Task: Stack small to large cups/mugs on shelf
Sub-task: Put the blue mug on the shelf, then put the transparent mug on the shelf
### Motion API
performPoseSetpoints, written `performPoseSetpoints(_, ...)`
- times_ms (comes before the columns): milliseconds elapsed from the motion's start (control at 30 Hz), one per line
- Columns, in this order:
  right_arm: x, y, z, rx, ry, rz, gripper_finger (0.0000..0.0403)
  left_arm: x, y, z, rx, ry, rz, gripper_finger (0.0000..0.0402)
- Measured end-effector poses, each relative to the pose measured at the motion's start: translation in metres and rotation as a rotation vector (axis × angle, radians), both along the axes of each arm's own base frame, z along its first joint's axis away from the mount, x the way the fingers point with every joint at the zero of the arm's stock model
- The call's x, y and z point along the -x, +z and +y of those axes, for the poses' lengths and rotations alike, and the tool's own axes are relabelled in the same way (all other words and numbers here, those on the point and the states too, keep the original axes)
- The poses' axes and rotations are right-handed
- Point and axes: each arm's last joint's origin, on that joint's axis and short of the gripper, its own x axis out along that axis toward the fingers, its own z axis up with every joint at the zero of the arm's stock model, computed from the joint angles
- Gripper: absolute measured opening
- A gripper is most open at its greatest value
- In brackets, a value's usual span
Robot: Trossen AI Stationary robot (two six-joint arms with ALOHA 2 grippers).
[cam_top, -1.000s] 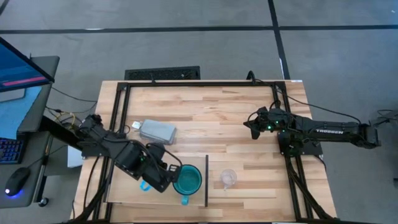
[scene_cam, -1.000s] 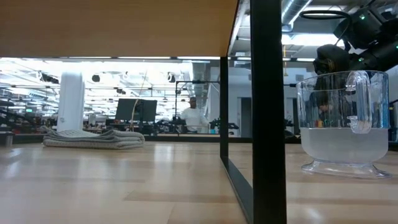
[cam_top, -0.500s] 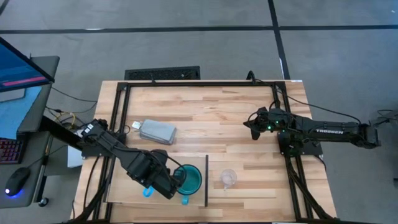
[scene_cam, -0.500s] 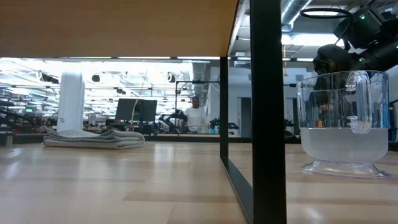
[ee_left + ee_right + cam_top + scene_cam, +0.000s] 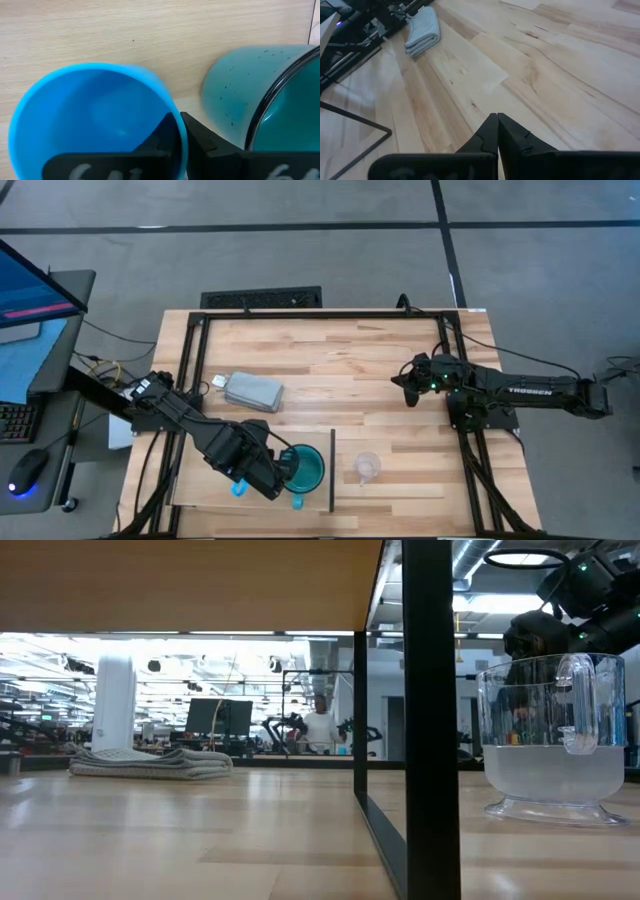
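My left gripper [image 5: 255, 477] is shut on the bright-blue mug [image 5: 238, 488], which is over the light-wood shelf [image 5: 310, 438]. The blue mug [image 5: 95, 115] sits right beside the larger teal-green mug [image 5: 260, 95]. The teal mug [image 5: 303, 469] stands on its base on the shelf, close to the shelf's dark edge [image 5: 332, 470]. The small clear cup [image 5: 367, 467] stands upright on the tabletop just right of that edge, and it shows large in the low view [image 5: 552, 740]. My right gripper [image 5: 408, 381] waits shut over the table's right half. My left gripper pinches the blue mug's wall at the rim [image 5: 176, 131], on the side facing the teal mug. One finger [image 5: 160, 135] is inside the mug and the other finger [image 5: 202, 137] is outside. The fingers come from above. I cannot tell whether the mug's base rests on the shelf.
A grey folded block [image 5: 252, 392] lies on the table beyond the shelf, also seen in the low view [image 5: 150, 762]. Dark frame rails run along the table's left, right and far sides. Bare wood lies between the block and my right gripper [image 5: 497, 120].
My left arm reached a little farther toward the table's near edge, and the blue mug shifted slightly that way with it. After that it held still.
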Motion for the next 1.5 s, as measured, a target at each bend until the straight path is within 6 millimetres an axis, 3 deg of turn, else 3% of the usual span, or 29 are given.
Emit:
performPoseSetpoints(633,0.000,0.000,0.000,0.003,0.002,0.001,0.0027,-0.001,0.000,0.000,-0.001,-0.037,-0.001,0.0089)
performPoseSetpoints(1033,0.000,0.000,0.000,0.002,0.002,0.001,0.0027,-0.001,0.019,0.002,-0.044,-0.074,-0.106,0.0093)
performPoseSetpoints(1500,0.000,0.000,0.000,0.045,0.026,0.011,0.0027,0.004,0.027,0.005,-0.032,-0.076,-0.128,0.0093)
